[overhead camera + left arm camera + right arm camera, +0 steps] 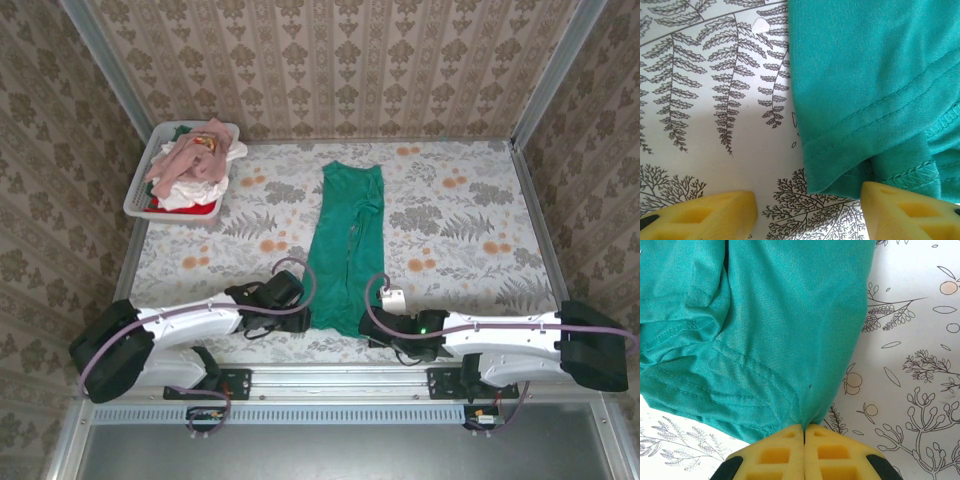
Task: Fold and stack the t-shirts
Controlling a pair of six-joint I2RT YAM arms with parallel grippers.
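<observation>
A teal-green t-shirt [346, 240] lies folded into a long narrow strip down the middle of the table. My left gripper [303, 305] sits at its near left corner. In the left wrist view that gripper [807, 217] is open, and the hemmed corner of the shirt [865, 75] lies loose on the cloth between its yellow fingers [715, 215]. My right gripper [370, 325] is at the near right corner. In the right wrist view it [804, 429] is shut on a pinch of the shirt's edge [790, 330]. More t-shirts [195, 160], pink, white and red, are heaped at the back left.
The heap sits in a white basket [137, 203] at the table's back left corner. A patterned floral cloth [460, 220] covers the table. Patterned walls close in the back and both sides. A metal rail [340, 378] runs along the near edge.
</observation>
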